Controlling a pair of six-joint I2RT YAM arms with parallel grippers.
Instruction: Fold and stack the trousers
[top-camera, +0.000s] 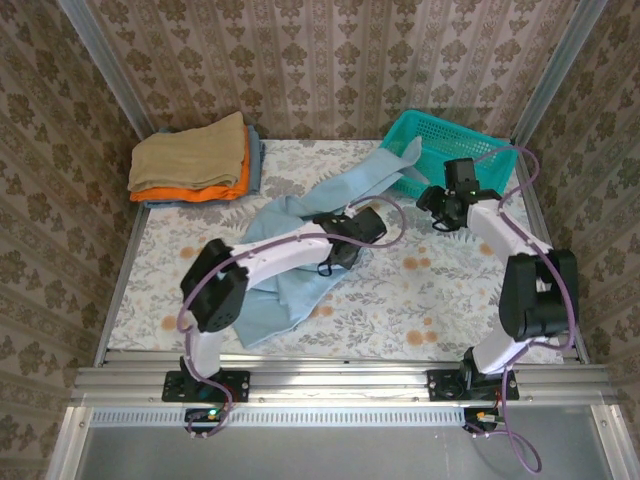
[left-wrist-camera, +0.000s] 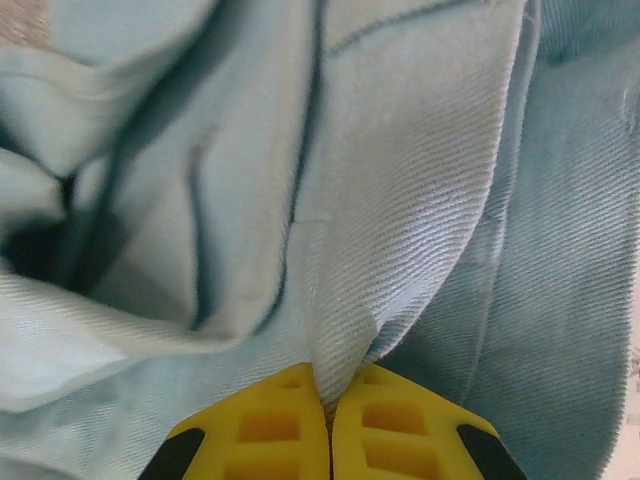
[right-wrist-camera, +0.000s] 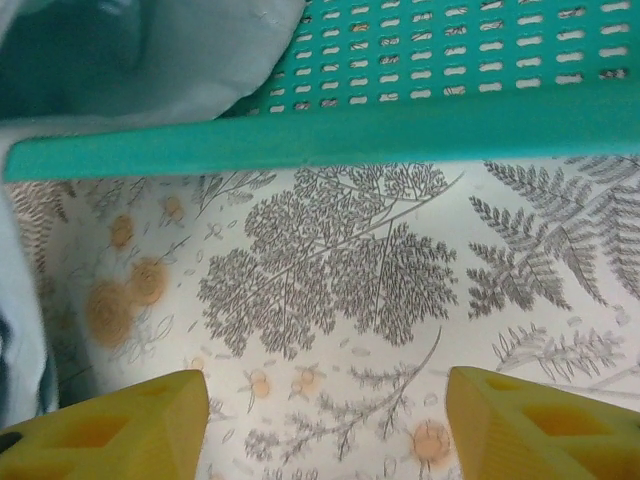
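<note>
Your left claw (left-wrist-camera: 328, 398) is pinched tight on a fold of the trousers (top-camera: 290, 295). They lie on the table (top-camera: 430, 290), long axis diagonal, one leg end draped over the teal basket (top-camera: 480, 140) rim. Your right claw (right-wrist-camera: 325, 400) gapes wide and empty just in front of that basket.

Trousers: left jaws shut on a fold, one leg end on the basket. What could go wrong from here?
1. Left jaws pinch only a thin ridge of the trousers; it may slip out.
2. The leg end overlaps a corner of the teal basket; pulling could drag or tip it.
3. Right jaws hang open beside the basket rim and could snag it.
</note>
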